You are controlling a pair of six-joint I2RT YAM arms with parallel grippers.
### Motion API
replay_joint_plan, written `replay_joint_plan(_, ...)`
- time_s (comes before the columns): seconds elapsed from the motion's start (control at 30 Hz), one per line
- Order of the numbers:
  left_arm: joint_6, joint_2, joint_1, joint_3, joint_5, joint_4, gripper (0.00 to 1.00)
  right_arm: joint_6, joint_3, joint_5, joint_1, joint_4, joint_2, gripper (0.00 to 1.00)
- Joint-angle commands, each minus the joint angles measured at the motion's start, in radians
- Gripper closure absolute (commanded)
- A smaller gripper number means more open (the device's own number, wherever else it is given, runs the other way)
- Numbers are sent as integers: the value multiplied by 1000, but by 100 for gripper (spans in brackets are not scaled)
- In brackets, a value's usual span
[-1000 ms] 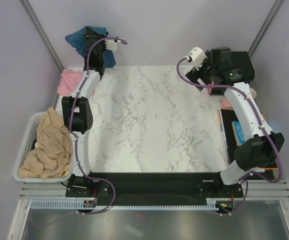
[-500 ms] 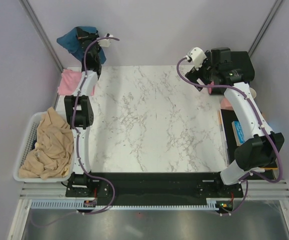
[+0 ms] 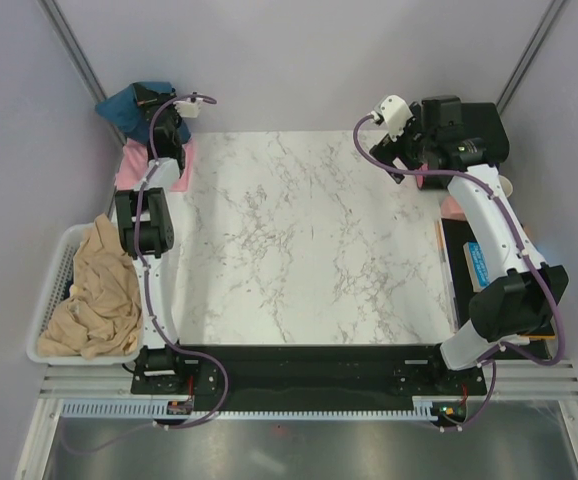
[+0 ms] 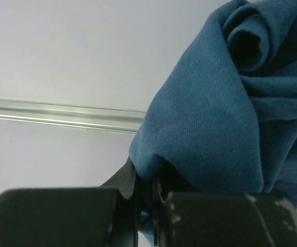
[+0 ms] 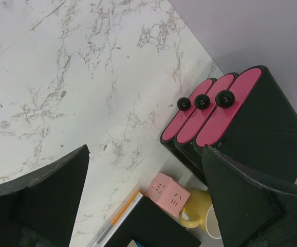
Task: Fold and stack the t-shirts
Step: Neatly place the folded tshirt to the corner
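Nearest, at the left edge, a basket (image 3: 33,345) holds a crumpled beige cloth (image 3: 94,295). Beyond it lies the marble surface (image 3: 299,240), bare across its middle. At the far right the right fingers (image 5: 45,195) hang spread wide with nothing between them, above the surface and just beside a black box (image 5: 272,134). At the far left edge the pink shirt (image 3: 134,165) lies bunched on the surface. Past it, in the far left corner, the left fingers (image 4: 120,185) are clenched on a fold of the teal shirt (image 4: 215,128), which hangs lifted and bundled against the back wall.

The step in hand looks like setting the teal shirt down in the far left corner, by the pink shirt. To do that well, hold the pinch firm, carry the cloth over to the pink shirt, then lower it there and let go.
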State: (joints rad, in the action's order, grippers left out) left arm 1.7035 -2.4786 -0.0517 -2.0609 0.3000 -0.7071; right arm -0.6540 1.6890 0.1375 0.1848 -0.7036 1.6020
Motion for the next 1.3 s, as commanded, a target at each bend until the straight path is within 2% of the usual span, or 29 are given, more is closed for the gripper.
replay_joint_plan(0.0,-31,32,-11,22,-51,-181,98,17,17,25,-2,-4,-5,2)
replay_joint_plan(0.2,-25,10,-13,56,-61,-190,98,17,23,24,-1,-10,1,2)
replay_joint_plan(0.47,-59,135,-19,352,-137,-201,98,1,41,22,-4,-23,10,2)
replay_joint_plan(0.67,-107,197,-20,481,-199,-178,98,-10,47,20,-1,-39,18,2)
replay_joint_plan(1.03,-211,362,-30,672,-295,81,98,-39,77,10,-1,-71,16,2)
replay_joint_plan(1.17,-206,372,-42,714,-295,101,98,-49,87,10,-1,-83,15,2)
replay_joint_plan(1.2,-206,372,-46,720,-288,112,96,-50,89,8,-1,-83,13,2)
replay_joint_plan(1.27,-200,380,-53,736,-286,155,76,-52,89,8,1,-89,13,2)
